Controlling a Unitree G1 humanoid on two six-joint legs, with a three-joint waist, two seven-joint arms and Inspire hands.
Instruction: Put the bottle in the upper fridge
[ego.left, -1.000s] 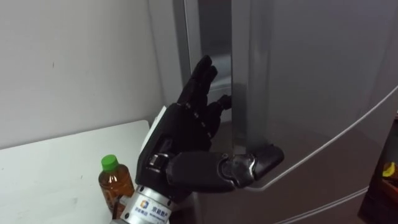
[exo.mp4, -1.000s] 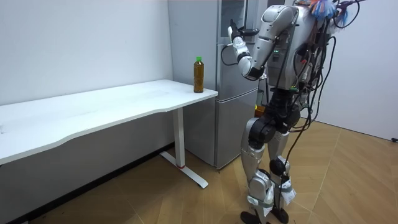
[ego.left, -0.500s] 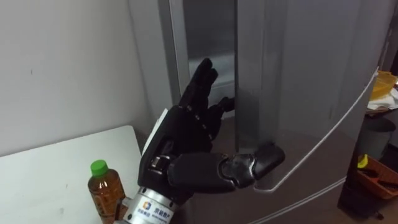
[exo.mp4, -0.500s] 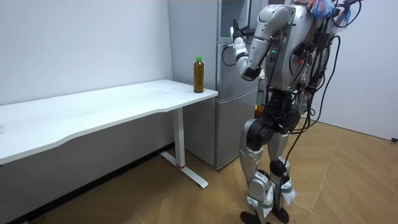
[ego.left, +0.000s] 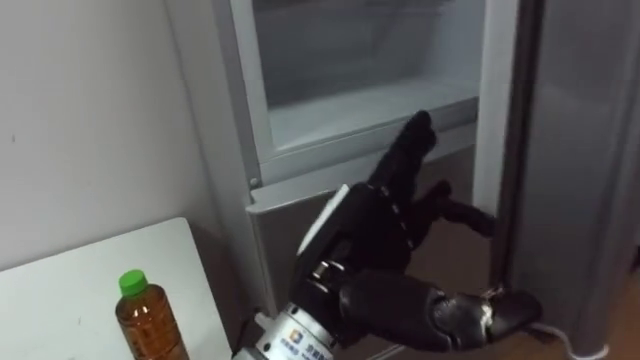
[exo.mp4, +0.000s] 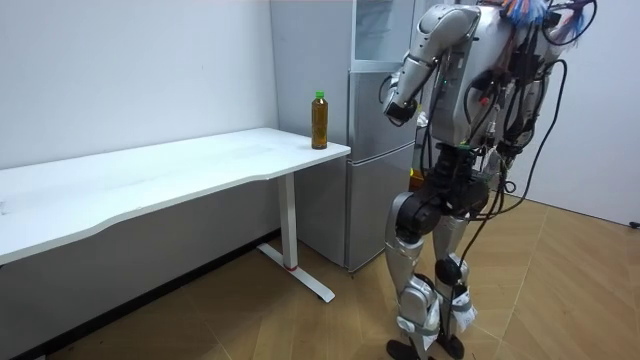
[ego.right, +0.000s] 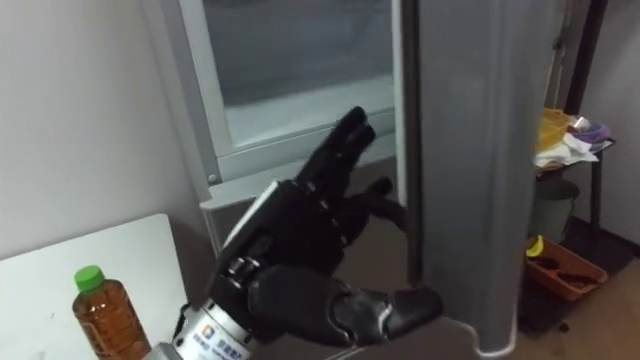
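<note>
Left hand (ego.left: 375, 235) raised at fridge front: fingers straight, thumb spread, nothing held. Fingertips reach in beside inner edge of upper fridge door (ego.left: 585, 150); looks like pushing door outward.

Door part open, upper compartment (ego.left: 350, 60) exposed, shelf looks bare.

Bottle (ego.left: 140, 320), green cap, amber liquid, upright on white table (ego.left: 50, 300) near corner beside fridge, apart from hand, not yet picked up.

Progress: early. Door opening in hand. Left to do: widen door, grasp bottle, set on shelf.

Writing: bottle label cut off at frame edge, unreadable.
</note>
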